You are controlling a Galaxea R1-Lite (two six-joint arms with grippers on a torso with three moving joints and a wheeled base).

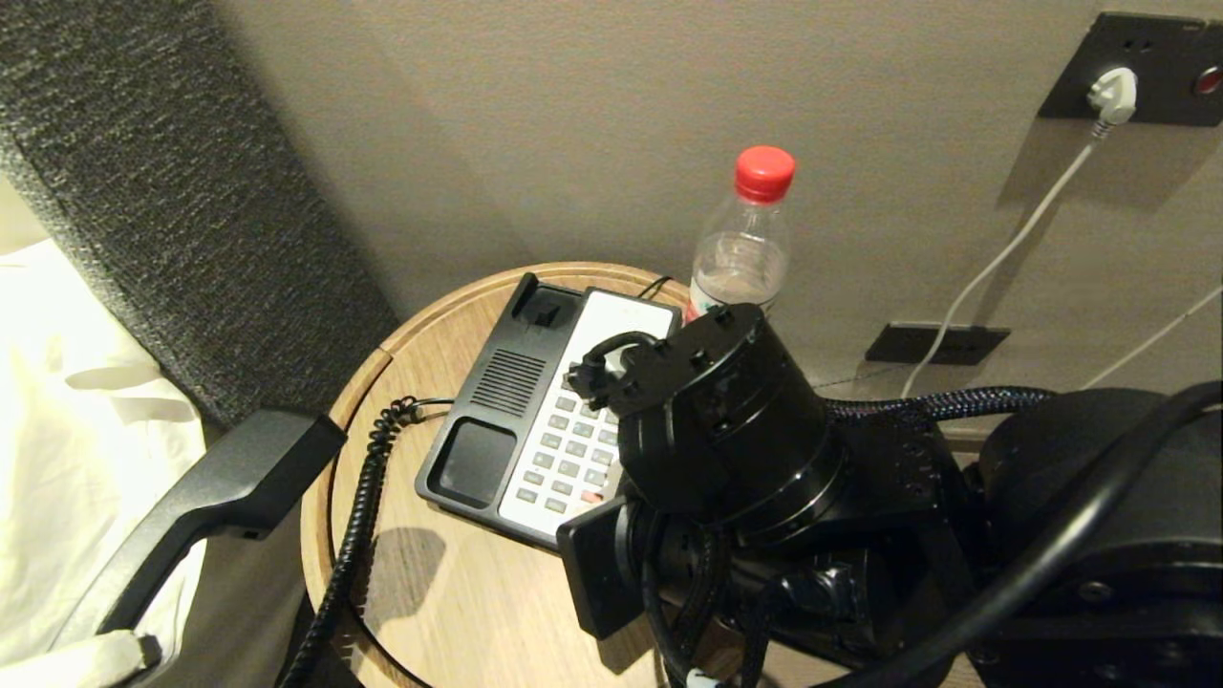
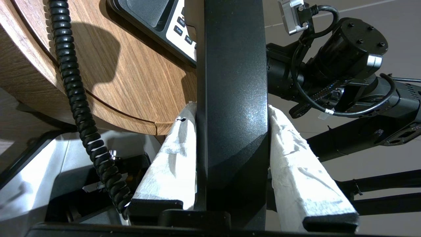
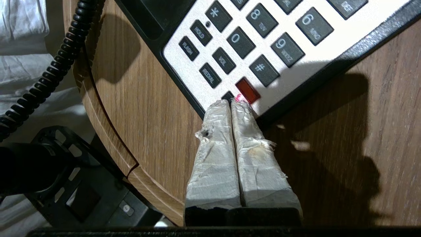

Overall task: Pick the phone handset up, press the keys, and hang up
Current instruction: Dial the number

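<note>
The left gripper (image 2: 232, 158) clamps its jaws on the phone handset (image 2: 233, 98), holding it off the bench (image 1: 449, 612) so the phone base (image 1: 545, 420) is exposed. The right gripper (image 3: 234, 103), jaws closed into one tip, points at the keypad (image 3: 263, 42) beside the red key (image 3: 247, 90).

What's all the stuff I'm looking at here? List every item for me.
phone handset: one, black, held off the table's left edge
coiled cord: one, black, from handset onto table
phone base: one, black and white, on table
round table: one, wood
bottle: one, clear, red cap, behind phone
wall sockets: two, black; white plug in upper one
left gripper: shut on handset
right gripper: shut, tips at the keypad's near edge
</note>
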